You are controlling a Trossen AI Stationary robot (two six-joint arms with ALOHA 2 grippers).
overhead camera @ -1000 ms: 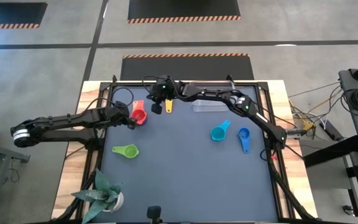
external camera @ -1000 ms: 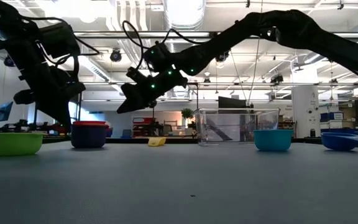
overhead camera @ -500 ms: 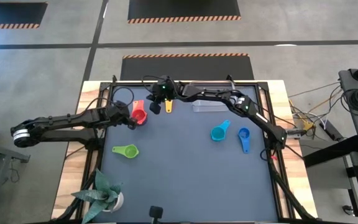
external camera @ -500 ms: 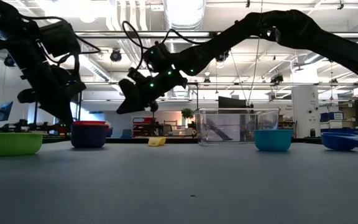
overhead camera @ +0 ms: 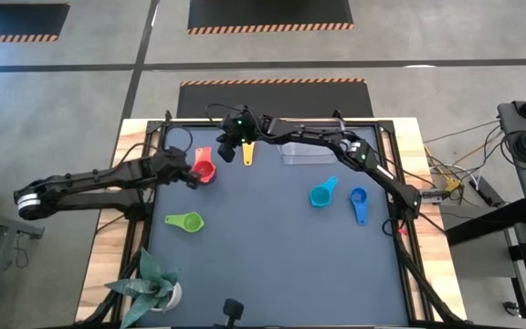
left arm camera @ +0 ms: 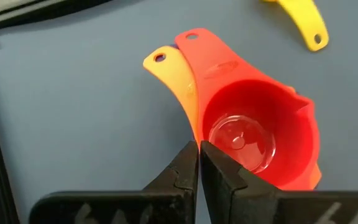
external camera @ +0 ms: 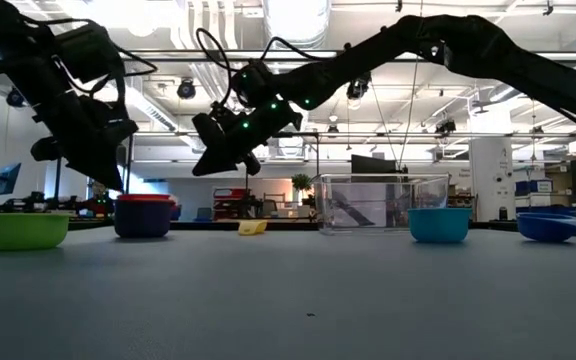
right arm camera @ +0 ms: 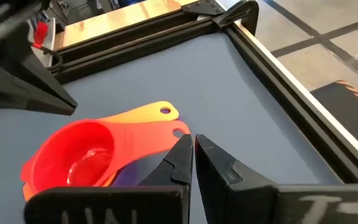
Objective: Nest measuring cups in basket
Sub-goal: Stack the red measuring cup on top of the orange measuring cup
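Light is even and fairly bright from overhead in the high view, and the dark counter shows only faint, soft shadows under the arms. In the low view, glare from ceiling lamps at 12 o'clock burns out the top, and both arms read as near-black silhouettes against the bright room. The near counter surface there is soft and out of focus. In the left wrist view the red cup carries small highlights inside its bowl; the dark fingers at 6 o'clock are slightly blurred.

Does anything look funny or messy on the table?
Nothing is spilled or broken. The cups are just scattered: a red stack, yellow, green, cyan and blue all lie outside the empty basket.
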